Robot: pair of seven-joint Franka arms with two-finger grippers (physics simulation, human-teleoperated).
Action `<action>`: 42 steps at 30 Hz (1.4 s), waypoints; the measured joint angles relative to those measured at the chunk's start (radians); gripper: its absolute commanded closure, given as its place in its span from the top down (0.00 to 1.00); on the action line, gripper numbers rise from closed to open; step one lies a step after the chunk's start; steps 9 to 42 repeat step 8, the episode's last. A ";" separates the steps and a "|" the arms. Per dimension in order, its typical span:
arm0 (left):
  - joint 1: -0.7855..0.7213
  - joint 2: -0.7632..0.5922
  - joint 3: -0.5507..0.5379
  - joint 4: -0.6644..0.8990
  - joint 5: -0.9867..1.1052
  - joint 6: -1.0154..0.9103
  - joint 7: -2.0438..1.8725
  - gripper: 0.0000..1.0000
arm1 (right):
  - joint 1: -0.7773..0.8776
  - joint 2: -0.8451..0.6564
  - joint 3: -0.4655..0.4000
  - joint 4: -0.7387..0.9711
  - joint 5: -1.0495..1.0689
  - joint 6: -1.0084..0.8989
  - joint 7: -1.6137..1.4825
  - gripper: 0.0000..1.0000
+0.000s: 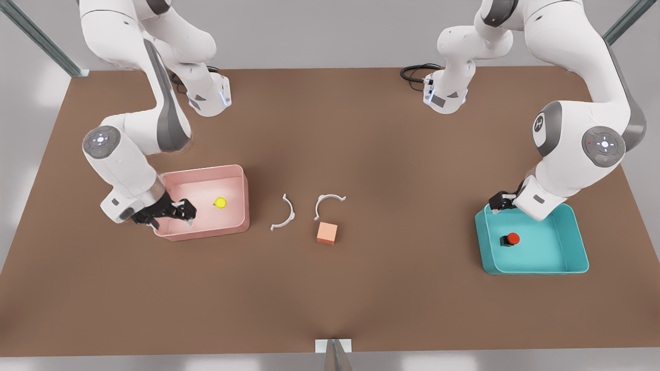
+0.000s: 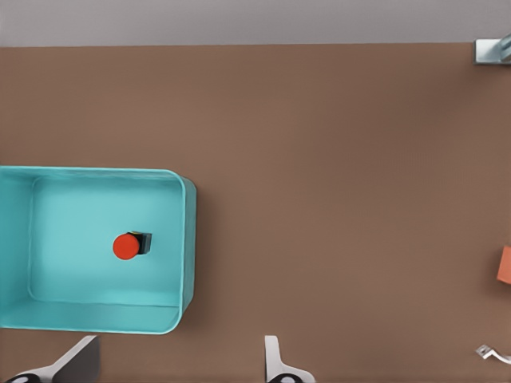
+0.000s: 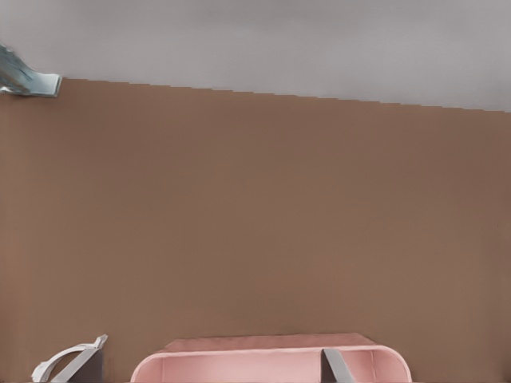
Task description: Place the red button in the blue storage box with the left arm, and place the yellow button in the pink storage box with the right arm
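The red button (image 1: 510, 239) (image 2: 128, 246) stands upright inside the blue storage box (image 1: 580, 242) (image 2: 188, 239) at the front view's right. My left gripper (image 1: 502, 201) (image 2: 176, 367) hangs open over that box's far corner, holding nothing. The yellow button (image 1: 220, 202) sits inside the pink storage box (image 1: 246, 201) (image 3: 271, 351) at the front view's left. My right gripper (image 1: 180, 211) (image 3: 207, 371) is open and empty at the pink box's left end, a short way from the yellow button.
An orange cube (image 1: 327, 233) (image 2: 505, 265) and two white curved clips (image 1: 284, 214) (image 1: 327, 202) lie mid-table between the boxes. A metal bracket (image 1: 333, 346) stands at the table's front edge. Both arm bases stand at the back.
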 measured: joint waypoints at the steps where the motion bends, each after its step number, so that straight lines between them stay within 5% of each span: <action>1: 0.000 0.000 0.000 0.000 0.000 0.000 -0.001 1.00 | -0.018 -0.059 -0.004 0.015 0.000 -0.044 -0.004 1.00; 5: -0.001 -0.001 0.000 0.000 0.000 0.000 -0.007 1.00 | 0.047 -0.069 -0.160 0.094 0.010 -0.210 -0.019 1.00; 8: 0.000 0.000 0.000 0.000 0.000 -0.001 -0.010 1.00 | 0.053 -0.001 -0.198 0.190 0.035 -0.294 -0.028 1.00; 42: 0.000 0.000 0.000 0.000 0.000 -0.001 -0.010 1.00 | 0.053 -0.001 -0.198 0.190 0.035 -0.294 -0.028 1.00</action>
